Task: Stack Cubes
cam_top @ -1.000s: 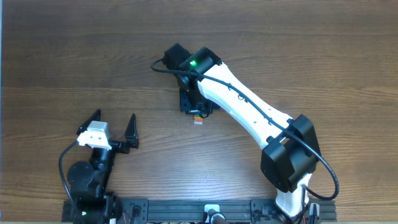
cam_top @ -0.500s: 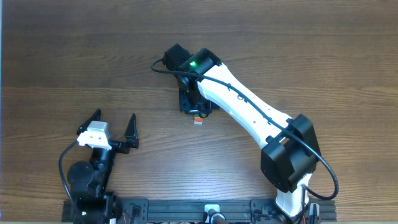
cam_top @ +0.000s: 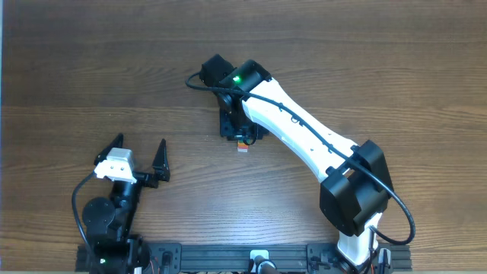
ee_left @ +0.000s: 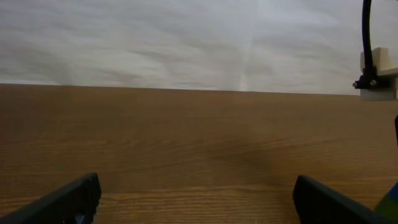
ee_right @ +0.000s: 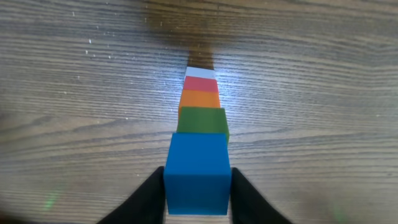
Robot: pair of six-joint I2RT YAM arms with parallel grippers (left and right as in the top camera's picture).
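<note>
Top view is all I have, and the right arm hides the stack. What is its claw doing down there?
Observer: In the right wrist view, the right claw has a finger against each side of a blue cube.
Operator: What is under the blue one?
Observer: A green cube, then an orange cube, a red cube and a white cube at the bottom, in one column.
Operator: Is blue lined up?
Observer: The blue cube looks centred over the green cube. I cannot tell whether it rests on it yet.
</note>
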